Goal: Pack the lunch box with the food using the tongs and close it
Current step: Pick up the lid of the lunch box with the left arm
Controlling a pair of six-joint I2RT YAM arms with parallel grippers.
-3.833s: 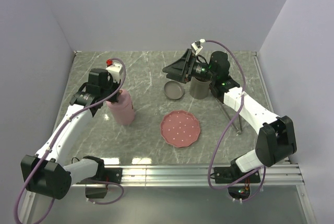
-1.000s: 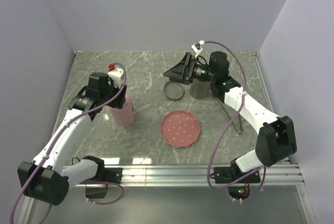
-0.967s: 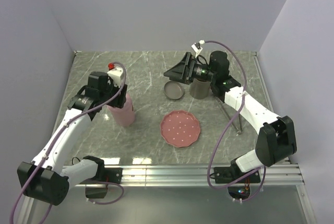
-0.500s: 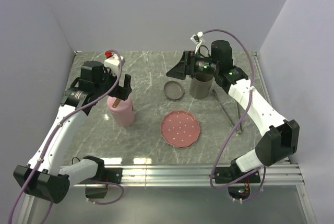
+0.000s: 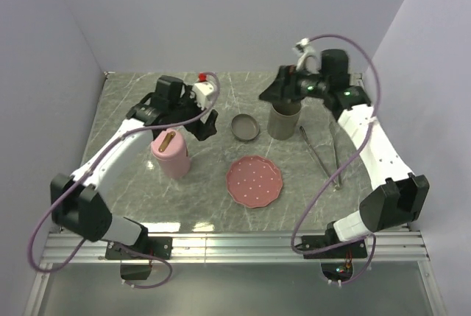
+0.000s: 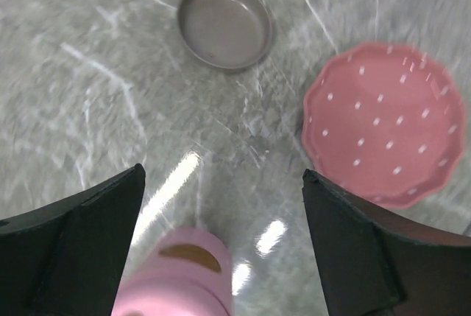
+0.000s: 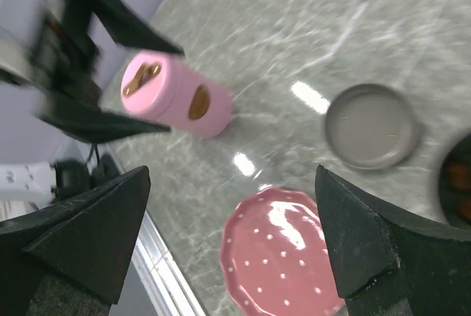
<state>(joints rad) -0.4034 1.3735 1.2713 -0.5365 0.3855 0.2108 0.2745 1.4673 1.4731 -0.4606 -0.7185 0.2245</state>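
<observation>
Reddish-brown bits (image 7: pixel 460 172) are glimpsed inside the grey canister (image 5: pixel 284 121) only at the cut-off edge of the right wrist view — too blurred to be told apart. The tongs (image 5: pixel 317 152) are seen solely from above, laid untouched on the marble tabletop (image 5: pixel 147 198) right of the canister. The left gripper (image 5: pixel 200 124), spread wide and empty, is moving from the pink container (image 5: pixel 171 155) toward the grey lid; the right gripper (image 5: pixel 272 93), likewise spread, is held near the canister's rim. The grey lid (image 5: pixel 245 126) and pink plate (image 5: pixel 255 181) are set between — plain lilac walls enclose the table.
</observation>
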